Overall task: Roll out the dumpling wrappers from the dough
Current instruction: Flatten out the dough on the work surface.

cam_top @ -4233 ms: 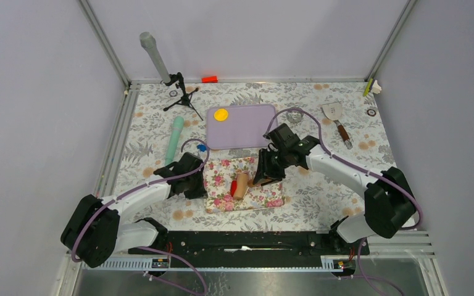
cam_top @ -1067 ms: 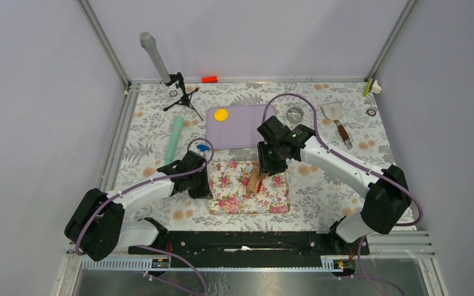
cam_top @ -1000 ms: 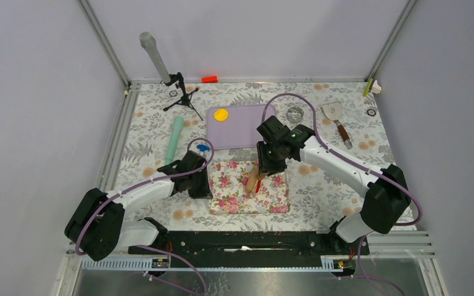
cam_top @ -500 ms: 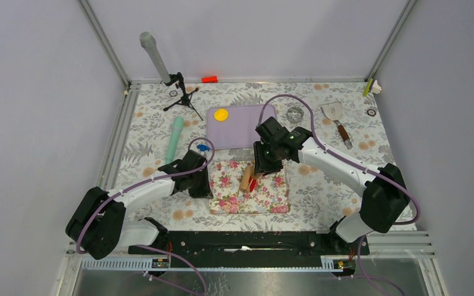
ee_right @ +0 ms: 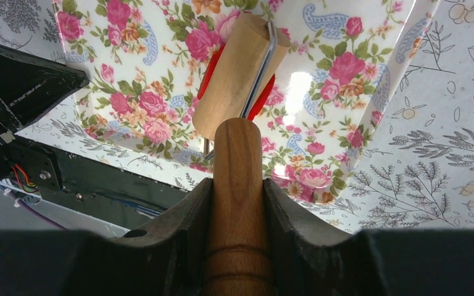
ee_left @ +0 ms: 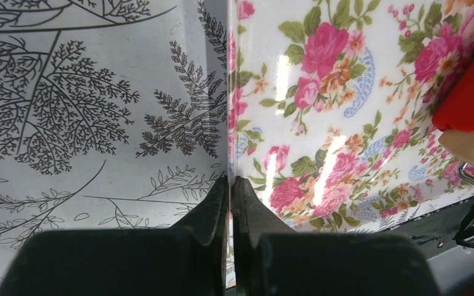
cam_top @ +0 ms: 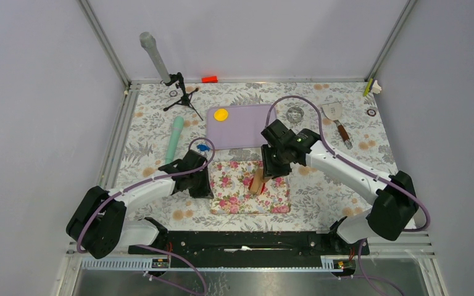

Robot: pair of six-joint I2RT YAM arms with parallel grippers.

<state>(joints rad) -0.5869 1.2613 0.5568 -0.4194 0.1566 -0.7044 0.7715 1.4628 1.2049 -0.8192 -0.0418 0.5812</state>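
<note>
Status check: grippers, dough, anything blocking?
Left gripper shut on mat edge. Right gripper shut on roller handle. Roller on dough, on mat. Nothing in the way.

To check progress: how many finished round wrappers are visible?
1: a yellow wrapper at the far left corner of the purple board. The wooden roller partly hides the red dough; another may lie there.

place: robot test cell in a lab | walls [cam_top: 253, 37]: plain grey panels on three sides | frame: bare metal posts [cam_top: 102, 40] in the back corners | counter [cam_top: 321, 197]: leaf-print cover | robots: left arm [cam_top: 142, 190] and right arm [cam_top: 345, 169] bolted to a black rail [cam_top: 222, 237] at the near edge | wiring: purple cables [cam_top: 295, 97] looped along both
</note>
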